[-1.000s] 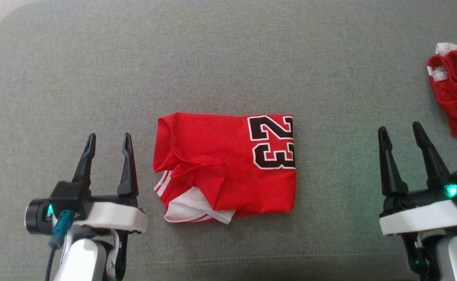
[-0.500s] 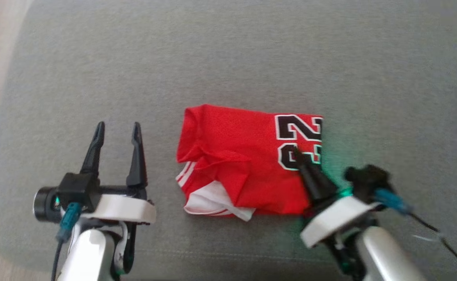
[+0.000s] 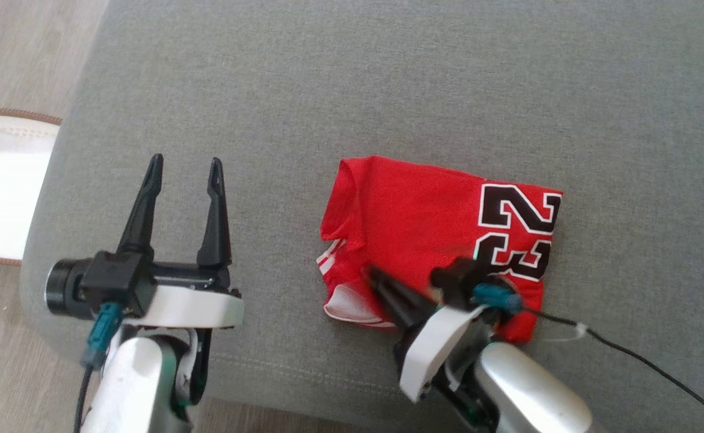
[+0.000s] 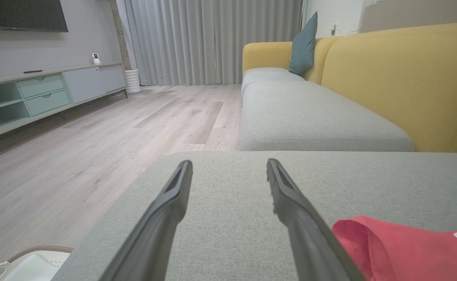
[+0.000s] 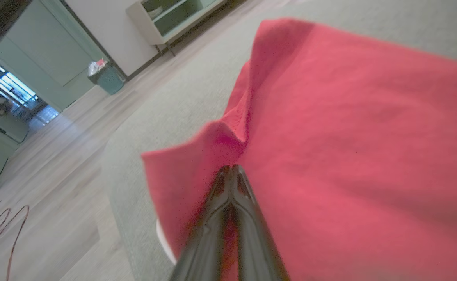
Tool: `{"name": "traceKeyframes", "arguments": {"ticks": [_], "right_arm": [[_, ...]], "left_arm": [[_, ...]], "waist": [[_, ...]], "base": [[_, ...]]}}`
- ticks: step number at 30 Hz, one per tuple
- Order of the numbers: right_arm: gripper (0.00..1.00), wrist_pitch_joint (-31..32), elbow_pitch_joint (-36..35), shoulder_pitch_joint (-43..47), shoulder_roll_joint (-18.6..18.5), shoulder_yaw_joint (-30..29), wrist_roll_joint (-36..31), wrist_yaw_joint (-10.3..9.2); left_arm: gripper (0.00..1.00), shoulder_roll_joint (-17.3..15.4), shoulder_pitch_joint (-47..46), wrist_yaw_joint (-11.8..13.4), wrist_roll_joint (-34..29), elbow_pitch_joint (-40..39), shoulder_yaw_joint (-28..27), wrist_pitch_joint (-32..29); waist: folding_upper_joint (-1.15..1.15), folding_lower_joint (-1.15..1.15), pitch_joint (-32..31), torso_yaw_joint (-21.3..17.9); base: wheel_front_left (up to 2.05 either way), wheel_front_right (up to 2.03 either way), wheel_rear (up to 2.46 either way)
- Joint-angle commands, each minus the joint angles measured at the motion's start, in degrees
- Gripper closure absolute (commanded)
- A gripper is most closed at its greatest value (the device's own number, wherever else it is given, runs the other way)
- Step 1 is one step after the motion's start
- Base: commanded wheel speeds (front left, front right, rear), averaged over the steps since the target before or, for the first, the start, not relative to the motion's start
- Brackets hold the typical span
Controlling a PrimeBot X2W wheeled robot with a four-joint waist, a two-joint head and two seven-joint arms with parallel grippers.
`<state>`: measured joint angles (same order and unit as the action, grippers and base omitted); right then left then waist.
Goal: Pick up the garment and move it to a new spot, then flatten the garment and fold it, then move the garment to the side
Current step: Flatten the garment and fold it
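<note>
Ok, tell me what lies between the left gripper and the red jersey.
Bare grey sofa cushion, nothing else, as the head view shows; the open left gripper stands apart from the jersey.

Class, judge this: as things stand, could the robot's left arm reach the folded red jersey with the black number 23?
Probably yes. The open left gripper hovers beside the folded red jersey, with bare grey sofa cushion between them; the right gripper pinches only its near edge.

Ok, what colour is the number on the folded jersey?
Black, outlined in white. The number on the jersey shows best in the head view.
</note>
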<state>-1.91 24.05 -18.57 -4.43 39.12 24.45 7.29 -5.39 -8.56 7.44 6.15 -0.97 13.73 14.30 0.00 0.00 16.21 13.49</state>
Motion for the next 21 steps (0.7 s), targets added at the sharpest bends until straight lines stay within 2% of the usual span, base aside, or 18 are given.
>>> {"name": "traceKeyframes", "arguments": {"ticks": [1, 5, 9, 13, 14, 15, 16, 21], "right_arm": [[1.00, 0.65, -0.29, -1.37, 1.16, 3.98, 0.90, 0.20], [1.00, -0.40, 0.18, -3.05, 0.13, 7.33, 0.78, 0.20], [1.00, -2.30, -1.25, -3.65, -0.79, 6.67, 0.19, 0.20], [1.00, -5.85, -5.50, -2.09, -2.21, -1.31, -0.72, 0.20], [0.63, -6.83, -6.80, -1.13, -2.48, -4.89, -1.11, 0.20], [0.13, -7.57, -8.19, 0.07, -2.64, -8.56, -1.55, 0.20], [0.00, -8.04, -9.60, 1.37, -2.85, -12.23, -2.40, 0.20], [0.00, -8.50, -18.11, 8.85, -2.89, -28.94, -7.45, 0.20]], "left_arm": [[0.00, -0.52, -1.14, -0.51, -0.08, -2.36, -2.94, 0.69], [0.00, -0.27, -0.38, -1.40, 0.10, -2.84, -4.17, 0.69], [0.00, -0.26, 0.18, -2.30, 0.38, -2.71, -5.47, 0.69], [0.00, -0.43, 1.27, -3.74, 0.36, -2.05, -6.48, 0.69], [0.00, -0.43, 1.53, -4.04, 0.25, -1.86, -6.53, 0.69], [0.00, -0.44, 1.76, -4.30, 0.17, -1.68, -6.63, 0.69], [0.00, -0.49, 2.00, -4.55, 0.16, -1.41, -6.80, 0.69], [0.00, -0.80, 2.83, -5.47, 0.01, -0.40, -7.72, 0.70]], "waist": [[0.00, 0.00, 0.03, 0.41], [0.00, 0.00, -0.03, 0.70], [0.00, 0.00, -0.37, 0.36], [0.00, 0.00, -1.35, -1.12], [0.00, 0.00, -1.63, -1.59], [0.00, 0.00, -1.92, -2.13], [0.00, 0.00, -2.20, -2.76], [0.00, 0.00, -3.60, -5.98]], "base": [[0.00, 0.00, 0.00], [0.00, 0.00, 0.00], [0.00, 0.00, 0.00], [0.00, 0.00, 0.00], [0.00, 0.00, 0.00], [0.00, 0.00, 0.00], [0.00, 0.00, 0.00], [0.00, 0.00, 0.00]]}}
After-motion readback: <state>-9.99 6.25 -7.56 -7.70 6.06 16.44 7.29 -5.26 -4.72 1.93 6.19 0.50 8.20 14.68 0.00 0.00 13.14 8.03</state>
